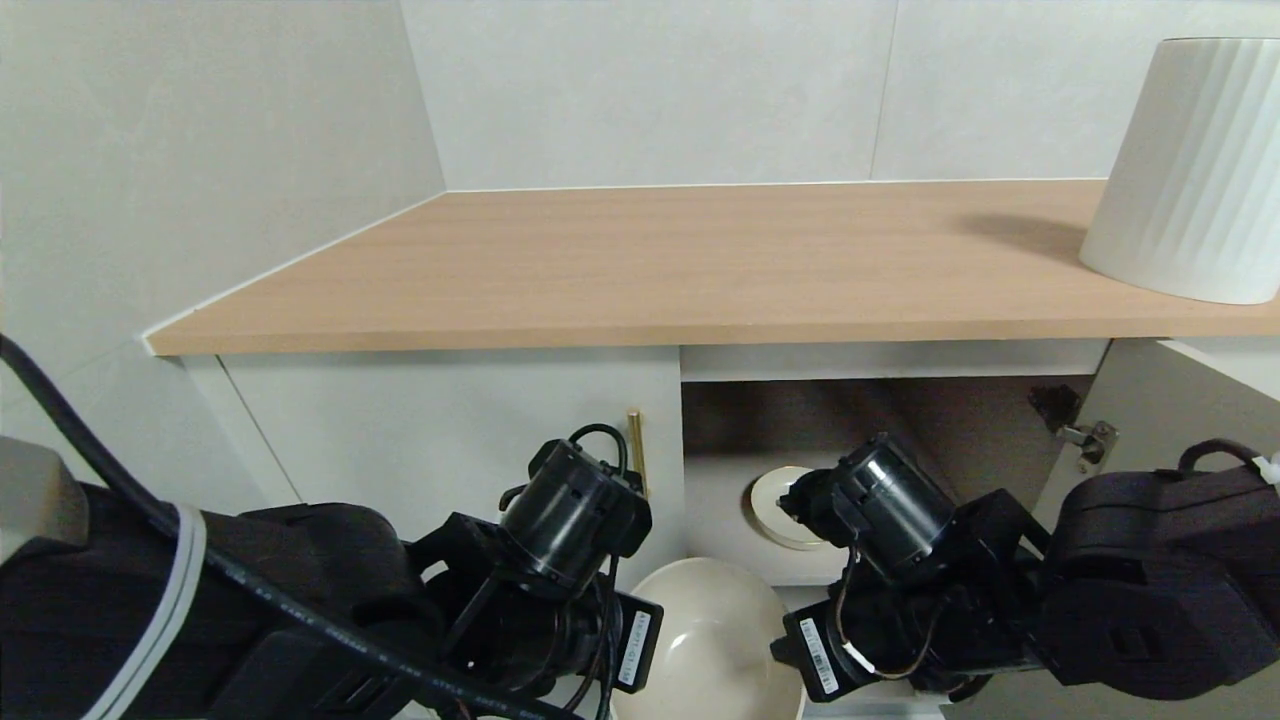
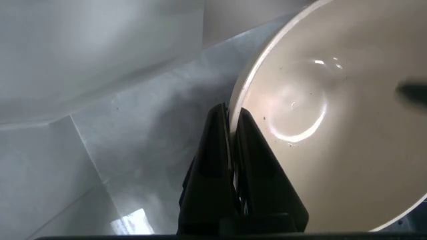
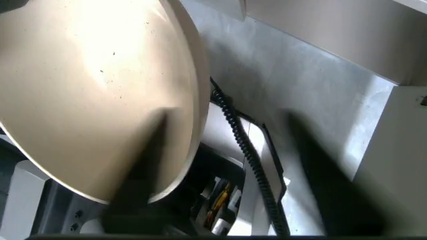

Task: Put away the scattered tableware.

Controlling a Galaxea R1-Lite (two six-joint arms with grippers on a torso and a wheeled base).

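The left gripper [image 2: 231,121] pinches the rim of a cream bowl [image 1: 705,640], held low before the open cabinet [image 1: 900,420] under a wooden counter [image 1: 650,260]; the right gripper [image 3: 233,160] is spread wide across the bowl's opposite rim

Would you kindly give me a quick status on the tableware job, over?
Left gripper shut on bowl rim. Right gripper at bowl's far side, grip unclear. Bowl low before open cabinet. Small plate on shelf ahead.

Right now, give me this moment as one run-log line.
left gripper: jaws shut on bowl rim | bowl: held low before open cabinet | cabinet shelf: small round dish inside | step: stowing bowl
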